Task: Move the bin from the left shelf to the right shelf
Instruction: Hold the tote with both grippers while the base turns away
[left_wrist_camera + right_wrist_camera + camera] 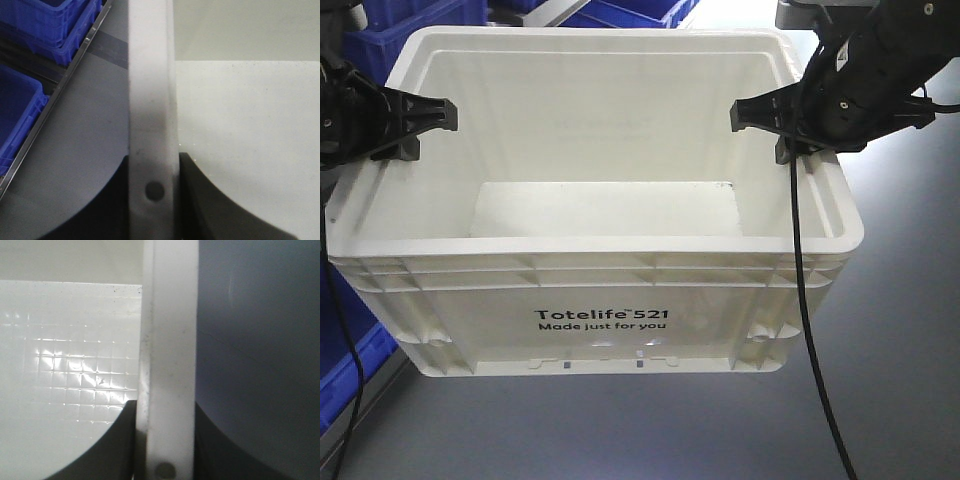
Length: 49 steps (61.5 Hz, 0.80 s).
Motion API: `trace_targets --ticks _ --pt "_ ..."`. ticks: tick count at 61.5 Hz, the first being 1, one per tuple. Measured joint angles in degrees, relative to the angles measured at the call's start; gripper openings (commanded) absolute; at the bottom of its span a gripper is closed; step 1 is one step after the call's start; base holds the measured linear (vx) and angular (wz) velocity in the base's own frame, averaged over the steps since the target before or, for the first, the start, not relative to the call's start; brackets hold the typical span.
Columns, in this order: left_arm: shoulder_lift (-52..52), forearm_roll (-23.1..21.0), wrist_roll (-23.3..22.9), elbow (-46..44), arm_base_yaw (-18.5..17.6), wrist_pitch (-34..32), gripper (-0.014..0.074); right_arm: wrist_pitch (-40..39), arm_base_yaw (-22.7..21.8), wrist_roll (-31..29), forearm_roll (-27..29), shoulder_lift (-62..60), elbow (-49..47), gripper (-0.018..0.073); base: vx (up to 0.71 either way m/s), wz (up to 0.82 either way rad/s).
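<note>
The bin is a large white tote with black "Totelife 521" print, and it hangs in the air between my two arms, empty inside. On its left rim my left gripper is shut. In the left wrist view the white rim runs straight between the dark fingers, with the left gripper clamped on it. My right gripper is shut on the bin's right rim. The right wrist view shows that rim pinched the same way by the right gripper.
Blue plastic bins stand behind the tote at the back left, and another blue bin sits low on the left. More stacked blue bins line a metal shelf edge. Grey floor lies below. A black cable hangs from the right arm.
</note>
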Motion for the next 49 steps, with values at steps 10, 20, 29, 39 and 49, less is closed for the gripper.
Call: trace_targets --ticks 10,20,29,39,49 --pt "0.00 0.00 0.00 0.00 0.00 0.00 -0.0007 0.00 0.00 0.00 0.00 0.00 0.00 0.0008 0.00 -0.35" --pt "0.00 0.00 0.00 0.00 0.00 0.05 -0.0007 0.00 0.00 0.00 0.00 0.00 0.00 0.0008 0.03 -0.34" --pt "0.00 0.05 0.00 0.00 0.00 0.09 -0.0007 0.06 0.00 0.00 0.00 0.00 0.00 0.0008 0.06 -0.35" --pt "0.00 0.05 0.00 0.00 0.00 0.09 -0.0007 0.06 0.00 0.00 0.00 0.00 0.00 0.0008 0.09 -0.37" --pt "0.00 0.05 0.00 0.00 0.00 0.09 -0.0007 0.06 0.00 0.00 0.00 0.00 0.00 0.0008 0.10 -0.39"
